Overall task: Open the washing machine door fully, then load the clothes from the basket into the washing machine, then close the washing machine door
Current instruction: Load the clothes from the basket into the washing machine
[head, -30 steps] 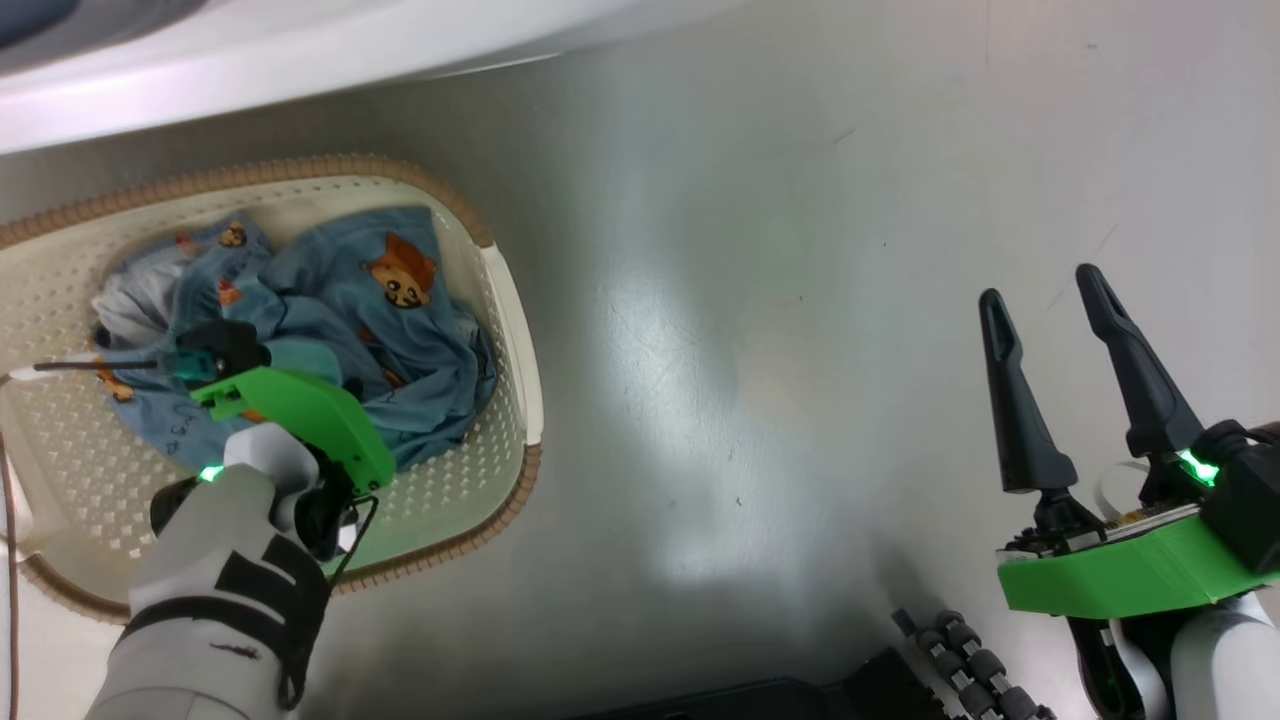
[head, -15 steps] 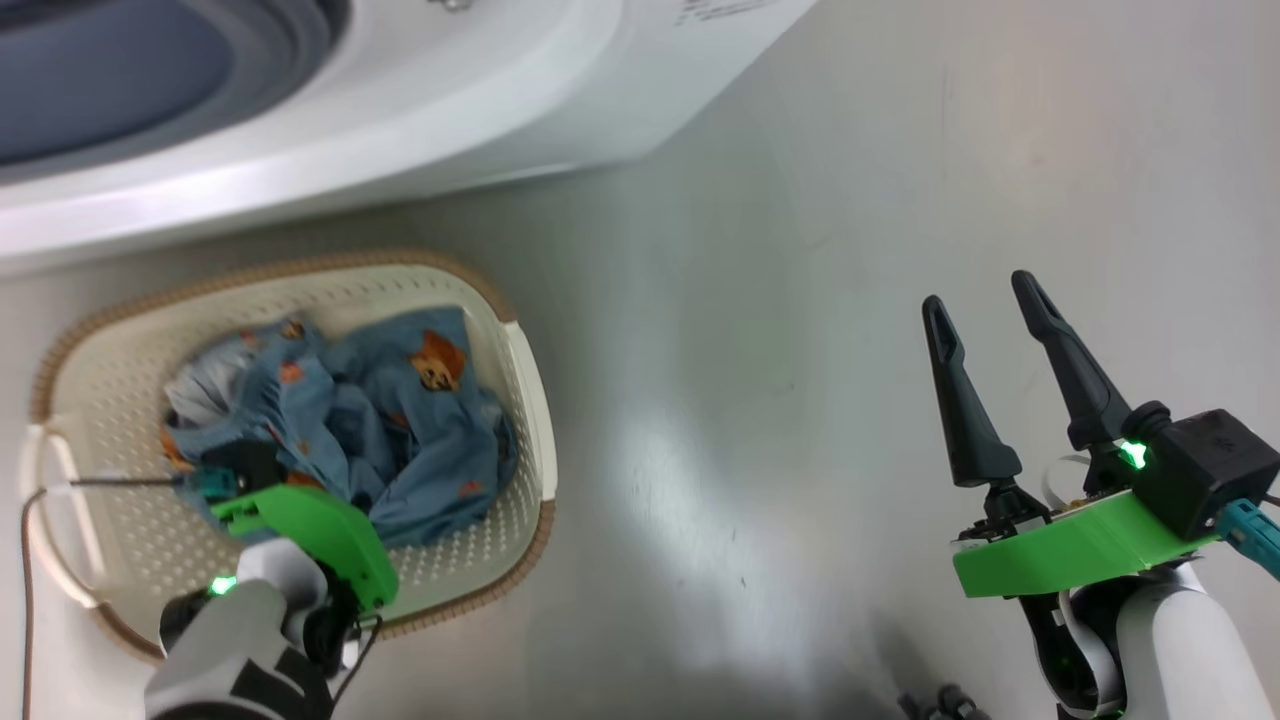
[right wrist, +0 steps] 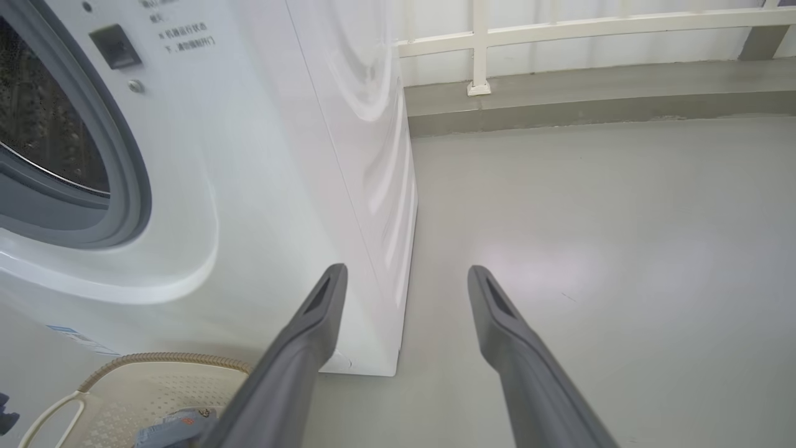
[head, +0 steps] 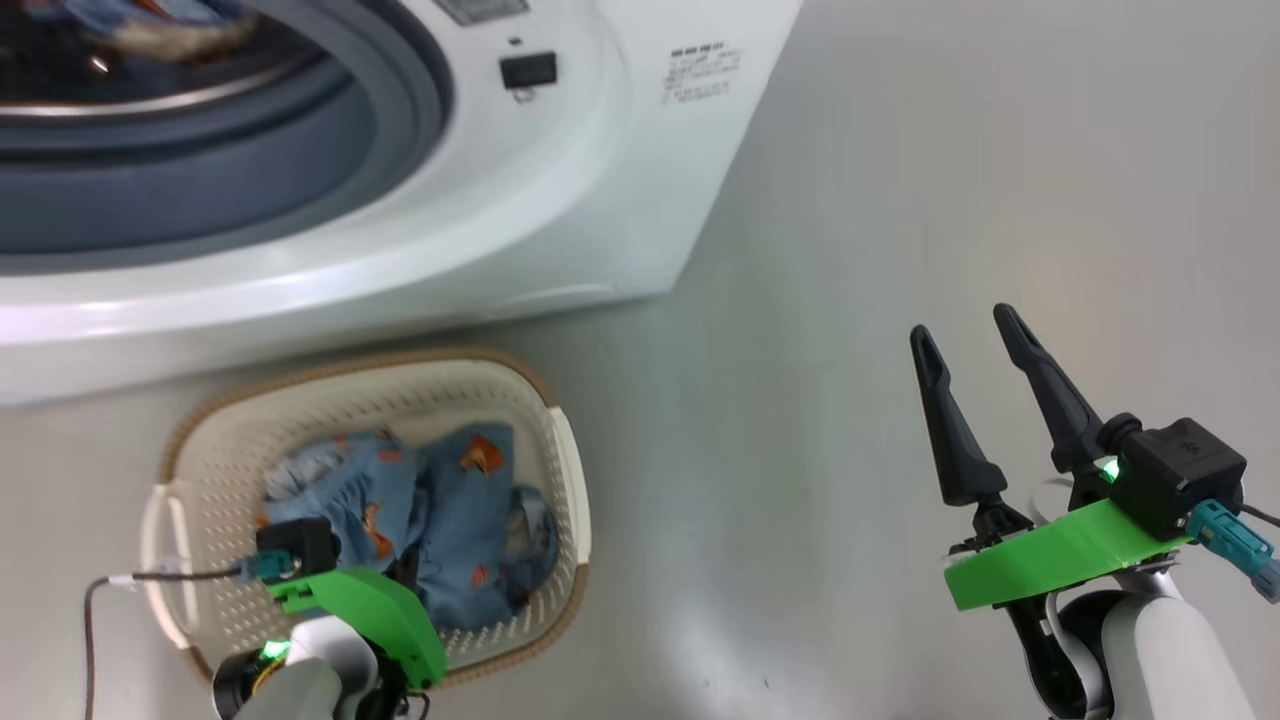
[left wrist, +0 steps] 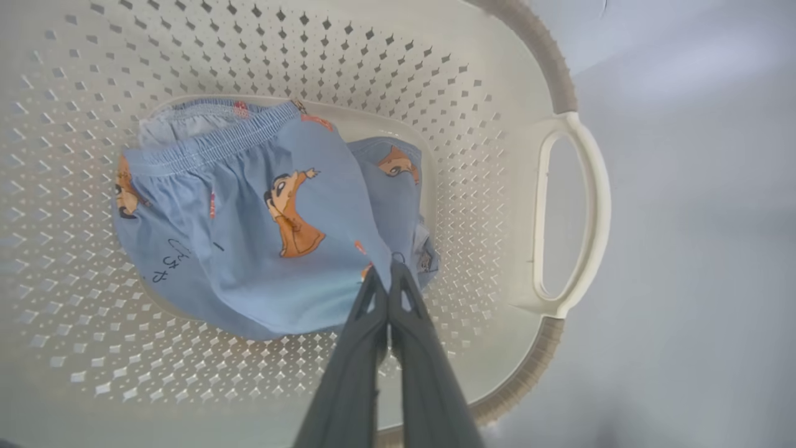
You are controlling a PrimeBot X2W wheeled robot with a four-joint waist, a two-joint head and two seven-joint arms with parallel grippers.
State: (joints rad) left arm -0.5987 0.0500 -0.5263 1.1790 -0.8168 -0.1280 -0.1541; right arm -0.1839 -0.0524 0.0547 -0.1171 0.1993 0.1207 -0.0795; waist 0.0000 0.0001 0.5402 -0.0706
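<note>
Left claw (left wrist: 389, 281): shut tight on a fold of the clothes (left wrist: 267, 218). The tips are pinched on the near right edge of the heap, and the cloth seems drawn up in a small tent toward them. Right claw (head: 962, 325): spread wide and holding nothing, over bare floor (head: 800, 300), well apart from the basket (head: 570, 470).

Location: the clothes lie in the bottom of the basket, which sits on the floor just in front of the washing machine (head: 600, 150). The mouth of the machine stands uncovered above it, with some blue cloth that looks to be already in the drum.

Risks, as judged:
- The pinch is narrow and takes only an edge fold. The weight of the trailing cloth could pull it free on the lift.
- More than one piece seems bundled here. A second could ride up partway and drop on the floor, or stay behind.
- A hanging hem could catch the basket rim and drag or tip the light basket.
- Cloth draped low could catch on the grey gasket (head: 400, 120) rather than clear it.

Orientation: in the head view the basket's long axis runs across the picture, one handle at each end, roughly parallel to the machine's front. In the left wrist view the heap is broader across than deep. Its elastic waistband (left wrist: 211, 138) lies along the far side, facing away from the claw.
</note>
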